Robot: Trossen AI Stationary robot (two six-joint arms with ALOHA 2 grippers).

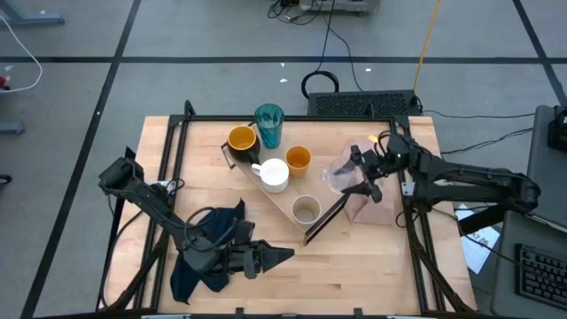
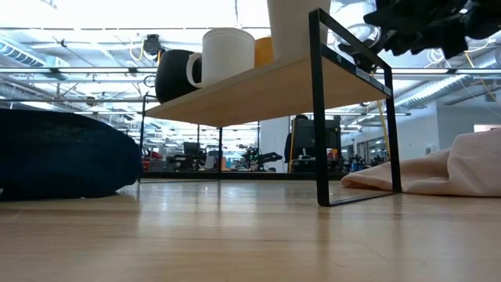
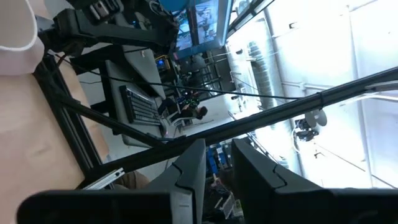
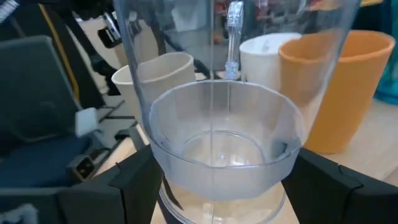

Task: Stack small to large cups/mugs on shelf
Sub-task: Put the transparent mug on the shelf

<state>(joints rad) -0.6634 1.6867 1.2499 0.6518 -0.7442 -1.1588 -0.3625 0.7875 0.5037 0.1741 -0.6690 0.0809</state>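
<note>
Five cups [image 1: 273, 149] stand on the shelf [image 1: 283, 198]; clear cup [image 4: 217, 149] held beside it.

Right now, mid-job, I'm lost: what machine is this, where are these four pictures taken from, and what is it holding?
It is a two-armed table robot. One picture looks straight down, one looks level along the tabletop, and one comes from each wrist. On the wooden shelf stand a teal tumbler, yellow mug, white mug, orange cup and beige cup. The right hand grips a clear cup beside the shelf. The left hand waits empty near a dark cloth.
</note>
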